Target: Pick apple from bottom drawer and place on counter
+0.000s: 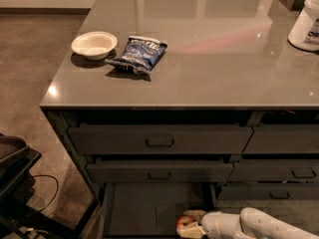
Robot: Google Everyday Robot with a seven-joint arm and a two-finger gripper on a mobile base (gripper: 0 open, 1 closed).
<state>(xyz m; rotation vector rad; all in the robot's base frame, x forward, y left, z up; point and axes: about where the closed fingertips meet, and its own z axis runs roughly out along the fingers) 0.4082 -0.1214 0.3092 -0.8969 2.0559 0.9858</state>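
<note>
gripper (189, 223) low in open btm drawer (139, 208), right at apple (185, 221), bowl (94, 44) + chip bag (140, 54) on counter (214, 68)

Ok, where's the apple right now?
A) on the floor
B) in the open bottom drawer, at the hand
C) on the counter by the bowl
B: the apple lies in the open bottom drawer, with the hand right at it.

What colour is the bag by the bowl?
The bag is blue, clearest in the camera view. The gripper is at the apple in the bottom drawer.
</note>
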